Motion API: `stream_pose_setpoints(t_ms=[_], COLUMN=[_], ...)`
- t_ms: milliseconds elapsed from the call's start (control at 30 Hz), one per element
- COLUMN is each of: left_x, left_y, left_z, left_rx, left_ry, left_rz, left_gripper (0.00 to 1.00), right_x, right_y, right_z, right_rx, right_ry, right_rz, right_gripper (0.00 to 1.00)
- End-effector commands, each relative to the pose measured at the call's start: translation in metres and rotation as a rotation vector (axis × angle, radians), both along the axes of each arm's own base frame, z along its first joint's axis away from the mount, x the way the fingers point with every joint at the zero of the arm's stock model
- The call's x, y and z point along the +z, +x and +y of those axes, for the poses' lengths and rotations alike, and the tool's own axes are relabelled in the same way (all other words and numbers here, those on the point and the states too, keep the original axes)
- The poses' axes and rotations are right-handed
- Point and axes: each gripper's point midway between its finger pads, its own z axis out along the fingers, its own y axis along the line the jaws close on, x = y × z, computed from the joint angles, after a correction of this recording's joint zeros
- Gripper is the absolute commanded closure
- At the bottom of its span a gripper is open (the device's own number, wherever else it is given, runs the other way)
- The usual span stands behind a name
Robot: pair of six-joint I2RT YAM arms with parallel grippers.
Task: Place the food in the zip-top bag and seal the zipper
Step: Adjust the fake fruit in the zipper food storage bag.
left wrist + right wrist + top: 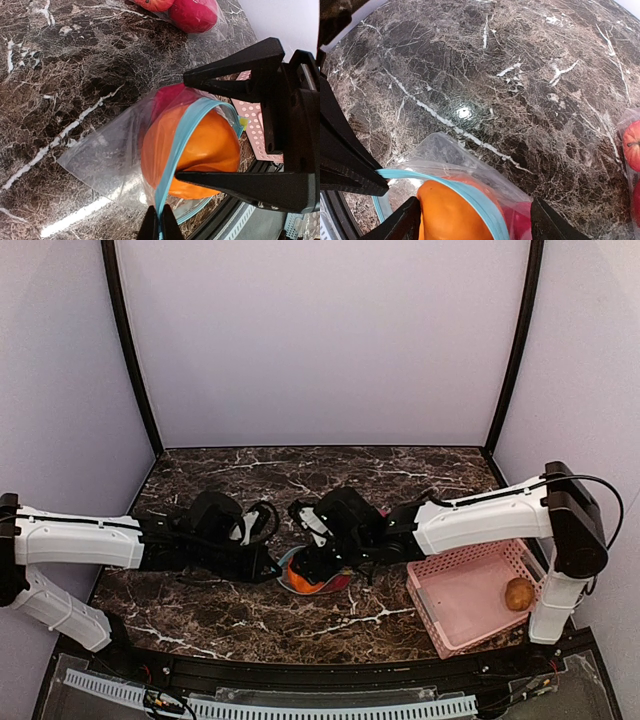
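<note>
Right claw (475, 212) is spread wide astride the orange (205, 150), which sits in the bag (100, 155) mouth with a red fruit (167, 97) deeper behind it. Left claw (160, 225) pinches the blue zipper (175, 165) at one end; the strip runs away from it across the orange. The bag rests on the marble worktop (520, 75), with walls (320, 340) well back.

Dark marble table (200, 610) with a pink basket (465, 595)
The perforated basket sits at the table's right near corner; a brown, potato-like lump (519, 593) lies inside by its right wall.
</note>
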Motion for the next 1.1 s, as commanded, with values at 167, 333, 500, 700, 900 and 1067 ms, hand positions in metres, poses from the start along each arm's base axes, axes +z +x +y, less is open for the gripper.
stream_pose_setpoints(t_ms=[167,333,500,700,900,1067], left_x=[0.021,0.029,0.018,0.007,0.007,0.005], left_y=[0.008,0.007,0.004,0.006,0.009,0.008], left_z=[0.001,-0.003,-0.008,0.001,0.007,0.007], left_rx=[0.032,0.027,0.016,0.047,0.067,0.066], left_ry=[-0.017,-0.052,-0.06,-0.052,-0.055,-0.061], left_rz=[-0.038,-0.032,0.003,0.022,0.02,0.028], left_gripper=[0.99,0.99,0.99,0.99,0.99,0.99], right_x=[-0.025,-0.032,-0.023,0.023,0.053,0.047], right_y=[0.014,0.025,0.025,0.007,-0.005,-0.006], right_z=[-0.011,-0.018,-0.01,0.0,-0.018,-0.034], right_rx=[-0.058,-0.146,-0.174,-0.099,-0.096,-0.128], right_ry=[-0.079,-0.135,-0.108,0.038,0.115,0.106], right_rz=[-0.062,-0.103,-0.07,-0.014,0.012,0.025], right_gripper=[0.32,0.33,0.3,0.13,0.01,0.05])
